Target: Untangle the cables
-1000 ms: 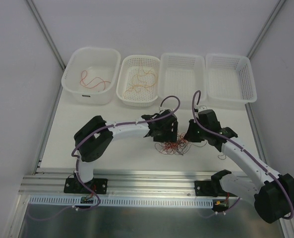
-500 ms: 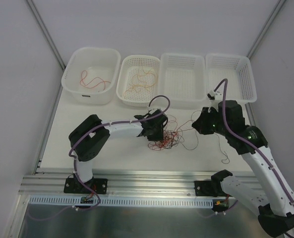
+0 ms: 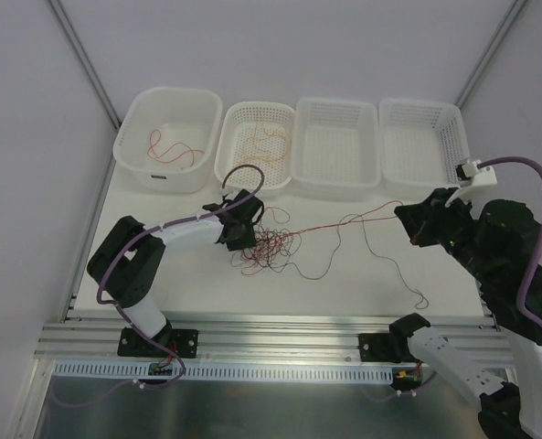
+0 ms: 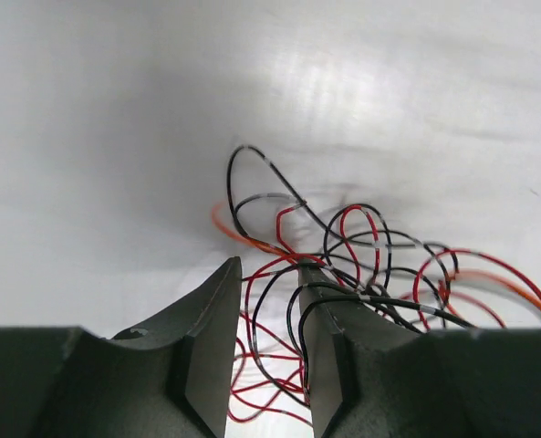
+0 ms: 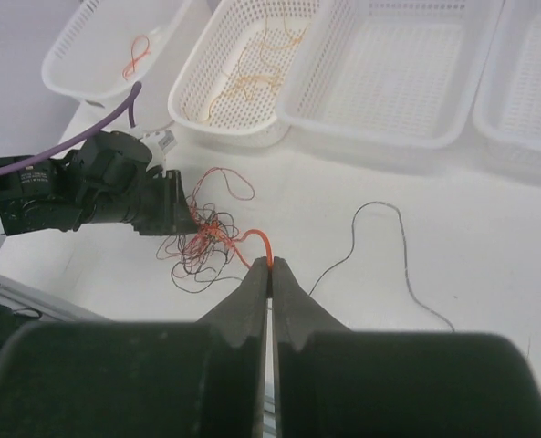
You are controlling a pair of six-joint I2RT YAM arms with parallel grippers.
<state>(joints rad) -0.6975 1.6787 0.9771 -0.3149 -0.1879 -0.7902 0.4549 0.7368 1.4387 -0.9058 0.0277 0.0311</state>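
Top view: your tangle of thin red, orange and black cables [image 3: 269, 247] sits on the white table [image 3: 188, 283], left of centre and just in front of the perforated white mesh basket [image 3: 252, 108]. The left gripper [image 3: 245, 236] is down at the tangle's left edge, touching it. One red-orange strand [image 3: 344, 219] leaves the tangle and runs right, lifted off the table, to the right gripper [image 3: 404, 213], which hangs well apart from the tangle. A thin dark strand [image 3: 389, 261] lies in loops on the table to the right of the tangle. On the far edge, a solid white tub [image 3: 184, 181] holds a red strand and the mesh basket holds orange ones. A third mesh basket [image 3: 336, 187] and a fourth mesh basket [image 3: 417, 187] stand to the right. Left wrist view: the dark grey fingers [image 4: 211, 338] are drawn in but a gap shows between them. Red and black strands thread through that gap, and you cannot tell whether they are clamped. Right wrist view: the jaws are pressed together, pinching the red-orange strand at the very tips. From there it arcs down to the tangle, with the left gripper at the tangle's left side.
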